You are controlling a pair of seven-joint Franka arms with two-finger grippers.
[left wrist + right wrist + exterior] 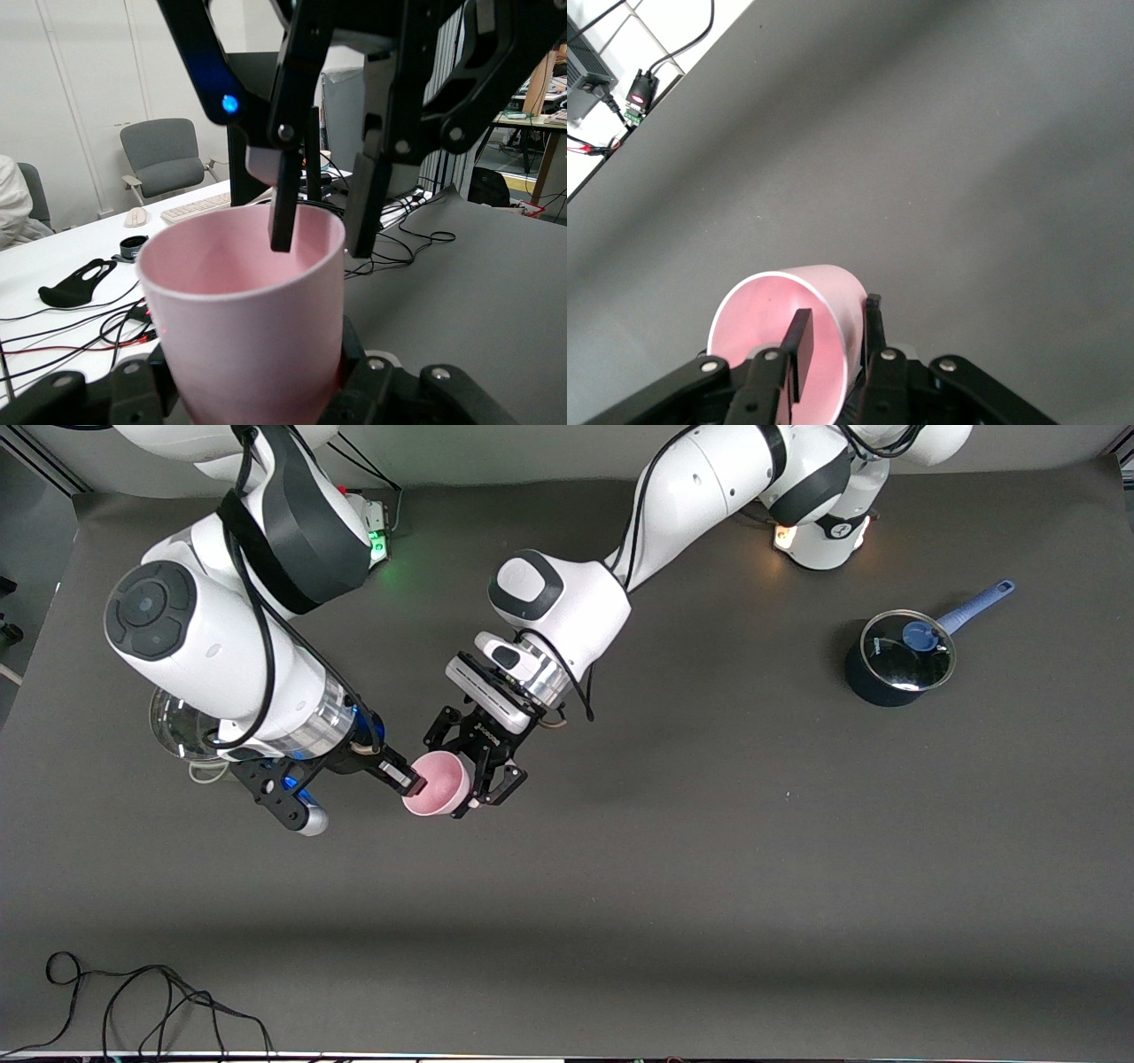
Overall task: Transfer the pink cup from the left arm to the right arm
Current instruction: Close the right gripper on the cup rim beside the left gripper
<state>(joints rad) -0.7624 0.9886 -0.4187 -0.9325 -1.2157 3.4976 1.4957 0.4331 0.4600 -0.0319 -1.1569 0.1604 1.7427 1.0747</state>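
Observation:
The pink cup point(436, 782) is up in the air over the middle of the table, tipped with its mouth toward the right arm. My left gripper point(474, 779), a black linkage claw, is shut on the cup's lower body; this grip shows in the left wrist view point(257, 390) around the cup point(239, 310). My right gripper point(414, 783) straddles the cup's rim: one flat finger point(799, 350) is inside the cup point(757, 323), the other point(873, 328) is outside against the wall. The inner finger stands off the wall, so this gripper point(837, 341) is open.
A dark blue saucepan with a glass lid point(899, 660) stands toward the left arm's end of the table. A glass pot point(177, 731) is partly hidden under the right arm. A loose black cable point(133, 1001) lies at the table's near edge.

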